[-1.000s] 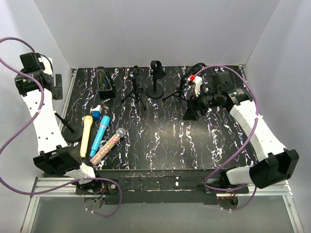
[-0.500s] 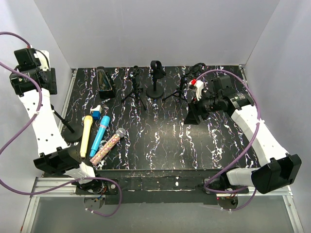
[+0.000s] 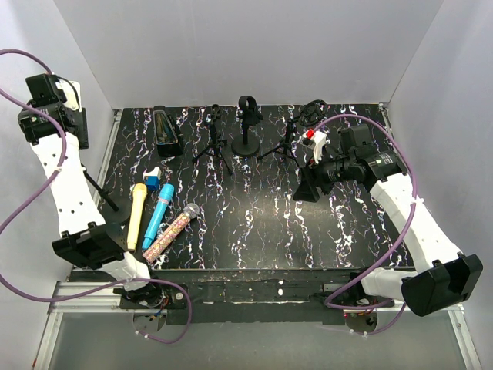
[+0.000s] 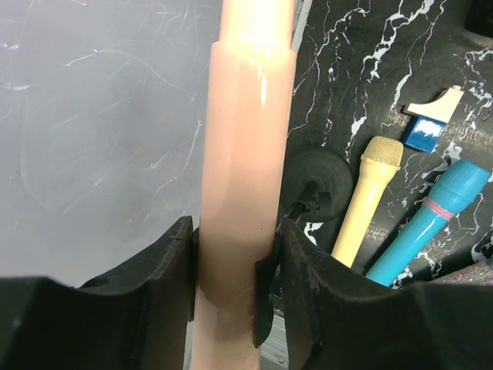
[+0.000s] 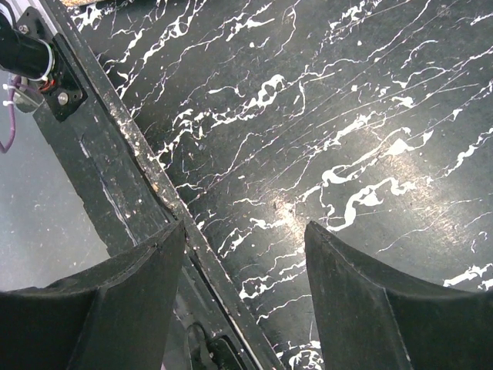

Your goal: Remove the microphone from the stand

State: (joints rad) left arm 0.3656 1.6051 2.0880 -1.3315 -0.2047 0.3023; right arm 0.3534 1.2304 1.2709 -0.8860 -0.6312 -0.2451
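Firstly, left pincer [image 4: 235, 247] clamped on peach cylindrical plastic microphone [image 4: 246, 139]: lift straight, clear of black round-based stand [image 4: 312, 176]; right pincer [image 5: 245, 231] apart.

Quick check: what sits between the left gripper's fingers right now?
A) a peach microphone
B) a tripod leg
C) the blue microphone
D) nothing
A: in the left wrist view the left gripper is closed against both sides of the peach microphone.
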